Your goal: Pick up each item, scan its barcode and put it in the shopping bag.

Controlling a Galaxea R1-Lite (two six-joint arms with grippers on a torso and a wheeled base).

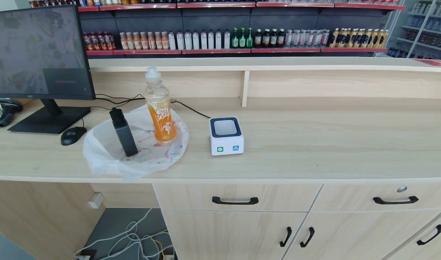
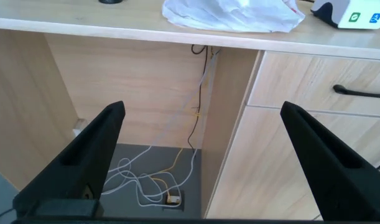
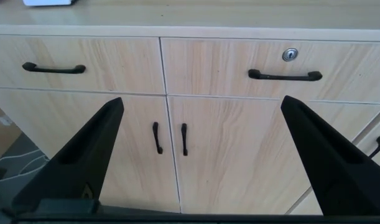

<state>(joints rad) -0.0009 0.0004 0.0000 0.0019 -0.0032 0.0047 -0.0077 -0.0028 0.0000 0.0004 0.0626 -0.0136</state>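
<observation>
Pale wooden counter (image 1: 314, 144) runs across a shop, with stocked drink shelves behind it. On it, the white box scanner (image 1: 226, 136) serves as reference for all positions.

Task items: the shopping bag (image 1: 104, 151) lies spread open on the counter to the left of the scanner. Two items stand within its rim. The orange bottle (image 1: 159, 108) stands upright just left of the scanner. The dark bottle (image 1: 123, 132) stands farther left of the scanner and slightly nearer the robot. Both have their long axis vertical, caps up.

End effectors: the left gripper (image 2: 202, 112) has its fingers spread wide and holds nothing. It sits below counter level, lower than the scanner and to its left, in front of the counter. The right gripper (image 3: 202, 109) is likewise spread and empty. It is below the scanner and to its right, facing the drawers (image 3: 78, 62) and cabinet doors.

Assessment: no unbagged item is visible on the counter, so the task appears at or near completion. Should either bottle need handling, it lies upward and forward from the left gripper, which is the nearer arm. A side grasp across the vertical body would suit.
</observation>
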